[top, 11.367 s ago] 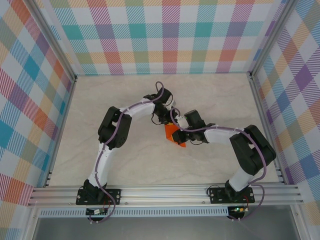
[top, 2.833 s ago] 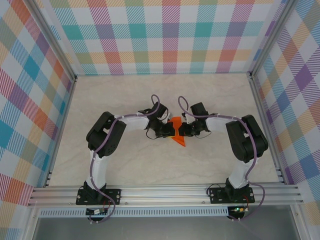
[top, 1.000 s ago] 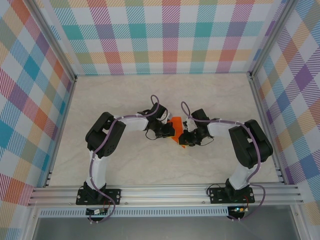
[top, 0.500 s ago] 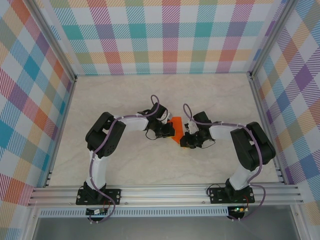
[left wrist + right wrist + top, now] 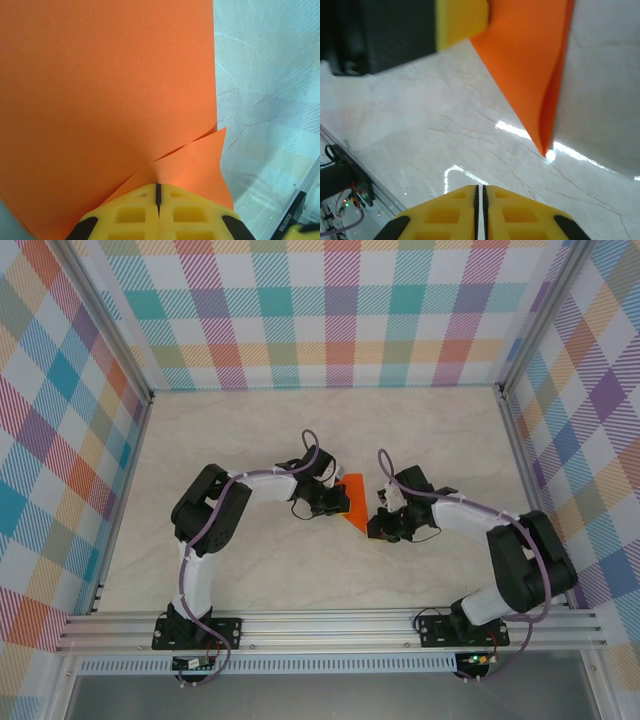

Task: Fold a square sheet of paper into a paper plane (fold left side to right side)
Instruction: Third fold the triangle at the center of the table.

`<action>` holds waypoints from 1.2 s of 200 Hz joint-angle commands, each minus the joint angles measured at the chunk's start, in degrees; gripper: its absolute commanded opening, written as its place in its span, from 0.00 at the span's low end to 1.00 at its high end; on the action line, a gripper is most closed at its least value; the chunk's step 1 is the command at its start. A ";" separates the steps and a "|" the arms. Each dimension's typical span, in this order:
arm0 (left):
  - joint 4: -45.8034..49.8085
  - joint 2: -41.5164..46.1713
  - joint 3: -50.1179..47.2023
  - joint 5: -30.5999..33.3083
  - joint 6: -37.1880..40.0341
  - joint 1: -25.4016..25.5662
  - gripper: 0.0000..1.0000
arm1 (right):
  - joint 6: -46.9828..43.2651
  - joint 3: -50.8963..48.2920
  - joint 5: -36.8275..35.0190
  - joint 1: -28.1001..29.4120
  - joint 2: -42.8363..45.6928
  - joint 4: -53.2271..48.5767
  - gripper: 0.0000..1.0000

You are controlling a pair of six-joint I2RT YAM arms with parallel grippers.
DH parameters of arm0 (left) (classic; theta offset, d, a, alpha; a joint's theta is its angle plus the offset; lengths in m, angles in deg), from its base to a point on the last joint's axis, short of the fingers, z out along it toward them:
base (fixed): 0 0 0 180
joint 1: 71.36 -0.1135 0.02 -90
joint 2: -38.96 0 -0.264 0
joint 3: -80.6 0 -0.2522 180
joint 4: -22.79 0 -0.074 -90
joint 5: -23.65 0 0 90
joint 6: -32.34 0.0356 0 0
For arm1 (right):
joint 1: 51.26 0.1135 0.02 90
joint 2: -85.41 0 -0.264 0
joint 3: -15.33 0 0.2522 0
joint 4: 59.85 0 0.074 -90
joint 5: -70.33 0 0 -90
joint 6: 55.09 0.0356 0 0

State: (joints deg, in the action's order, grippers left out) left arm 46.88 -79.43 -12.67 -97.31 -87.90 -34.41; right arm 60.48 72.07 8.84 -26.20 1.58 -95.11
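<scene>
The left gripper (image 5: 336, 502) has its jaws pressed together on the orange paper (image 5: 354, 507). In the left wrist view, the yellow tips of the left gripper (image 5: 158, 188) meet at a thin dark seam. The orange paper (image 5: 110, 90) comes out from between them and spreads away ahead of the jaws. A second layer (a pointed flap folded over the sheet) pokes out just right of the tips, and the marbled table (image 5: 260, 75) lies beyond it.

The right gripper (image 5: 384, 524) has its jaws slightly open with nothing between them. In the right wrist view, the tips of the right gripper (image 5: 480, 189) stand slightly apart across a narrow slit, with bare table (image 5: 445, 135) just ahead. The orange paper (image 5: 530, 60) is further ahead of those jaws and apart from them. It narrows to a point where two layers meet. A yellow finger (image 5: 462, 20) of the left gripper sits at its upper left edge.

From above, the orange paper sits between the two sets of jaws, caught in the left pair and near the right pair.
</scene>
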 commanded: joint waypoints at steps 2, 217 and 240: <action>4.42 -1.49 -0.97 5.47 1.08 -0.40 0.04 | 3.48 3.20 -0.13 1.47 -3.95 0.11 0.07; 5.07 8.72 -0.61 2.64 -0.02 1.34 0.08 | 11.06 -1.01 -11.73 2.45 -12.71 0.36 0.00; 4.73 9.23 -1.99 2.17 -0.50 3.06 0.07 | 10.91 -0.81 -11.63 2.45 -12.69 0.26 0.00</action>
State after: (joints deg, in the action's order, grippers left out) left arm 50.25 -72.30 -12.67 -94.95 -88.05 -33.55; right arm 71.16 73.67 1.37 -23.97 -9.26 -89.47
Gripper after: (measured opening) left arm 0.078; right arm 0.046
